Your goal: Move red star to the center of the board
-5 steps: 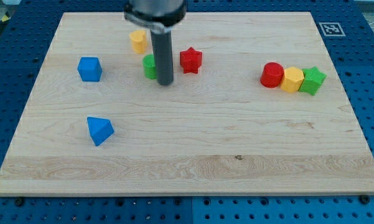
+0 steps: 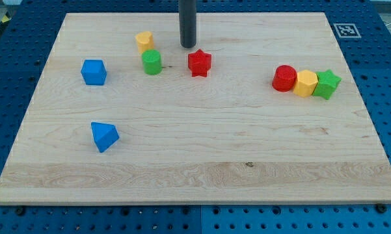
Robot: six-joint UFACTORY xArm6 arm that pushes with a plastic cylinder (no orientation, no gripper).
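Observation:
The red star (image 2: 199,63) lies on the wooden board (image 2: 202,143), in its upper middle part. My tip (image 2: 188,45) stands just above and slightly left of the star toward the view's top, with a small gap between them. A green cylinder (image 2: 151,62) stands to the star's left, and a yellow block (image 2: 144,41) lies above and left of that cylinder.
A blue cube (image 2: 94,71) sits at the left and a blue triangular block (image 2: 104,136) at the lower left. At the right, a red cylinder (image 2: 284,78), a yellow hexagonal block (image 2: 306,83) and a green star (image 2: 327,84) stand in a touching row.
My tip has moved toward the view's top and a little right, from beside the green cylinder to just above the red star. The green cylinder has moved a little left and toward the view's top; the other blocks have not moved.

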